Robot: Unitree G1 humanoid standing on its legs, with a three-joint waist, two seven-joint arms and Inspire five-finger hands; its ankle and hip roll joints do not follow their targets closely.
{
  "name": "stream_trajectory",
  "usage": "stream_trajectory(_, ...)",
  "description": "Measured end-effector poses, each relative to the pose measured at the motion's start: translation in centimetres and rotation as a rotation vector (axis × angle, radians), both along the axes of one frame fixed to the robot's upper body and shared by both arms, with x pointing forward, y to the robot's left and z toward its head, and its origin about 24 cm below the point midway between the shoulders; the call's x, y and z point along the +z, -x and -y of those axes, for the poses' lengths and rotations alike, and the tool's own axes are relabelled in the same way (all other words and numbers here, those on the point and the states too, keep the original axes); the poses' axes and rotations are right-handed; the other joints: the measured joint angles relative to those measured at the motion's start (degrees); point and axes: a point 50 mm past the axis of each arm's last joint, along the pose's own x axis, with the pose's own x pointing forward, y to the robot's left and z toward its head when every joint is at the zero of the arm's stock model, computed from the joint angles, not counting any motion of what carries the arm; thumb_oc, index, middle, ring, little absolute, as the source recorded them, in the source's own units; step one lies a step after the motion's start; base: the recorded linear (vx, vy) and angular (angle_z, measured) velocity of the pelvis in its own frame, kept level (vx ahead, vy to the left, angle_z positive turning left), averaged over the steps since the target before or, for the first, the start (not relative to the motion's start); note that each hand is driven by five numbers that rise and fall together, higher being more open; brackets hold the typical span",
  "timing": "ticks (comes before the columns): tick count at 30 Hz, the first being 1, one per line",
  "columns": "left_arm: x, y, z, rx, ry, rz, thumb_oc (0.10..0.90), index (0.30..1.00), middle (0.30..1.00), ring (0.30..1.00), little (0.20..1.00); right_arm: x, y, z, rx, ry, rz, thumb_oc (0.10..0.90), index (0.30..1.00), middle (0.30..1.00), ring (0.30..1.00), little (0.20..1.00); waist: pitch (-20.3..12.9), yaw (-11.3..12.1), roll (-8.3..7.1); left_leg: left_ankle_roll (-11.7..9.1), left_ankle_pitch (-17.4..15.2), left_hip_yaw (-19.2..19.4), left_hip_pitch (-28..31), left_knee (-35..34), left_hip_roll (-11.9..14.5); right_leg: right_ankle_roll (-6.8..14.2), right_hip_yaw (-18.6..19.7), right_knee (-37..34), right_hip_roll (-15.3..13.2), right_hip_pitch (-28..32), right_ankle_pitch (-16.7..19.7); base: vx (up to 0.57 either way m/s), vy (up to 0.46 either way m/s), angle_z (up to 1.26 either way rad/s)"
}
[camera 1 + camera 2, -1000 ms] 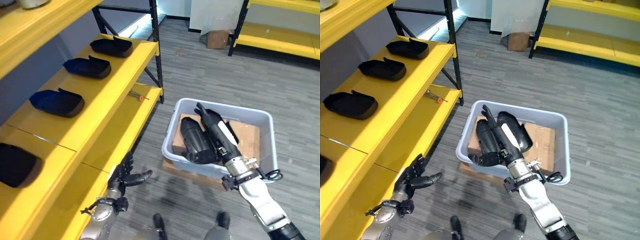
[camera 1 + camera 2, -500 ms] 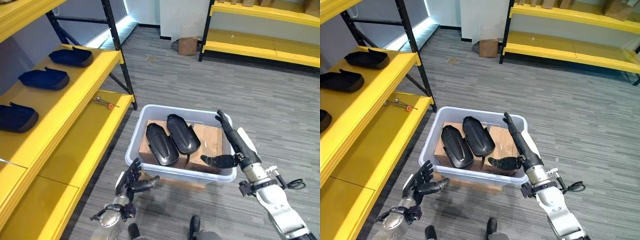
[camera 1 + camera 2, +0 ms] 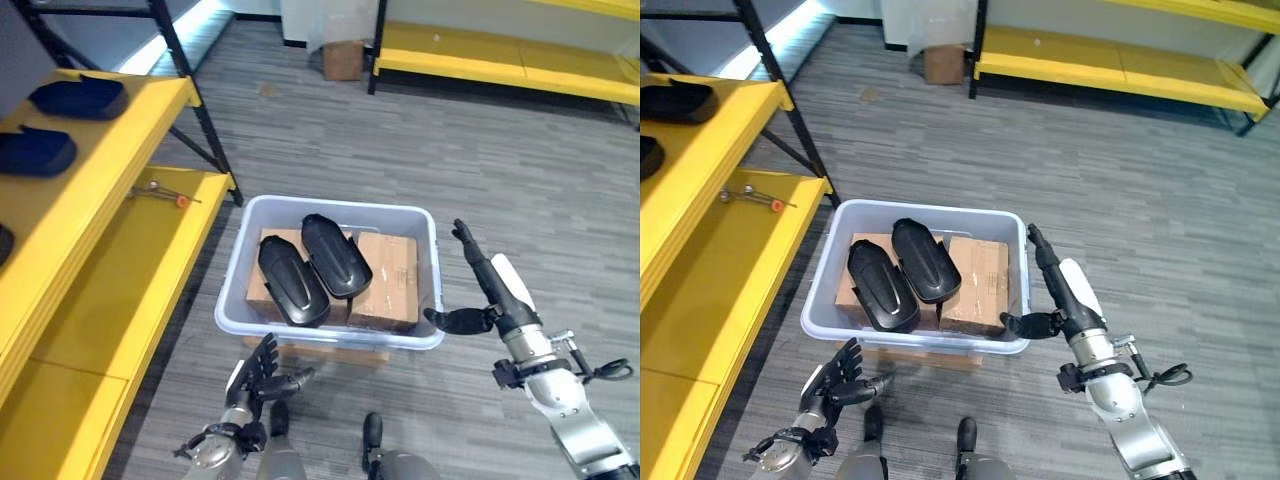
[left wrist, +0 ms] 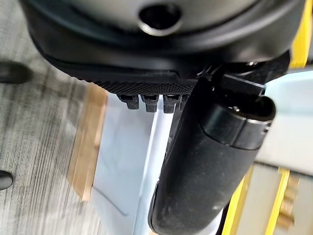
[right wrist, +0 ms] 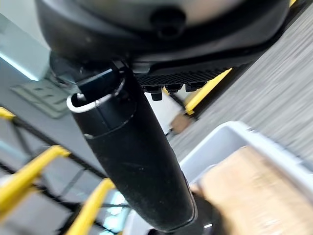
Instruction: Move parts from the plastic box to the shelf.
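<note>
A grey plastic box [image 3: 330,206] stands on the floor with two black shell-shaped parts in it, one [image 3: 292,282] beside the other [image 3: 336,255], both lying on cardboard boxes [image 3: 388,280]. My right hand [image 3: 490,285] is open and empty just outside the box's right wall, its thumb pointing at the near right corner. My left hand [image 3: 262,372] is open, fingers spread, low in front of the box. The yellow shelf [image 3: 90,215] runs along the left, with dark parts [image 3: 80,97] lying on its upper level. In the right wrist view the thumb [image 5: 132,161] reaches over the box's rim [image 5: 230,142].
A screwdriver [image 3: 160,192] lies on the lower shelf level. The box rests on a wooden board [image 3: 330,352]. A second yellow shelf [image 3: 480,50] and a small cardboard box [image 3: 343,60] stand at the back. Open grey floor lies to the right.
The camera has swung away from the shelf toward the box. My right hand has come off the parts in the box and moved out past its right wall, empty.
</note>
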Motion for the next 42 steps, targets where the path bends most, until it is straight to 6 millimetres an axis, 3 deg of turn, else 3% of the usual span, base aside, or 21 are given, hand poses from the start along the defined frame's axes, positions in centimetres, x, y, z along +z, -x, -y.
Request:
stream_trajectory(3,2.3,-2.1,-0.9,-0.024,-0.046,0.098,0.9,1.0,1.0,1.0,1.0,1.3,-1.2,0.3,-0.004,0.1,0.049,0.9,1.0,1.0,1.0,1.0,2.82,0.56,-1.1,2.2,0.08,2.68,-2.74,0.08,-3.06,2.25,2.15,-0.67,-3.21,-3.5,1.62,-0.09,0.102,-0.27)
stream_trajectory(6,3.8,-3.5,-1.3,-0.038,-0.075,0.16,0.9,1.0,1.0,1.0,1.0,2.1,-3.0,0.7,-0.023,0.18,0.072,0.9,1.0,1.0,1.0,1.0,5.44,1.24,-0.08,3.44,-0.01,2.95,-4.53,0.14,-5.14,3.58,2.19,-2.74,-5.18,-4.23,3.05,-0.03,0.04,0.04)
stream_trajectory(13,5.7,-4.0,-1.5,-0.002,-0.073,0.278,0.9,1.0,1.0,1.0,1.0,5.1,-6.1,-0.1,-0.024,0.392,0.176,0.9,1.0,1.0,1.0,1.0,9.95,3.7,-0.07,3.61,0.11,2.76,-7.6,0.44,-4.8,3.31,2.08,-5.94,-4.6,-5.52,5.06,-0.01,0.001,0.02)
stream_trajectory(26,7.9,-6.1,-1.4,0.048,-0.083,0.377,0.9,1.0,1.0,1.0,1.0,4.4,-8.4,-2.5,0.046,0.767,0.186,0.9,1.0,1.0,1.0,1.0,12.17,5.63,-0.68,3.34,0.5,1.17,-11.28,0.48,-4.68,3.16,0.55,-6.46,-4.3,-8.1,5.29,0.01,-0.029,0.05)
stream_trajectory(33,8.5,-6.7,-1.2,0.055,-0.082,0.404,0.9,1.0,1.0,1.0,1.0,5.8,-9.3,-3.8,0.05,0.842,0.26,0.9,1.0,1.0,1.0,1.0,12.28,5.76,-0.83,3.2,0.94,0.25,-12.88,0.47,-4.59,3.16,-0.34,-6.46,-4.11,-9.17,5.3,0.0,-0.029,0.06)
stream_trajectory(42,9.9,-7.5,0.2,0.023,-0.065,0.47,0.9,1.0,1.0,1.0,1.0,6.3,-10.2,-5.0,0.043,0.901,0.313,0.9,1.0,1.0,1.0,1.0,13.28,7.93,-0.35,2.66,1.82,-2.54,-15.25,0.49,-4.4,2.93,-3.38,-6.46,-3.65,-9.87,5.02,0.0,-0.024,0.14)
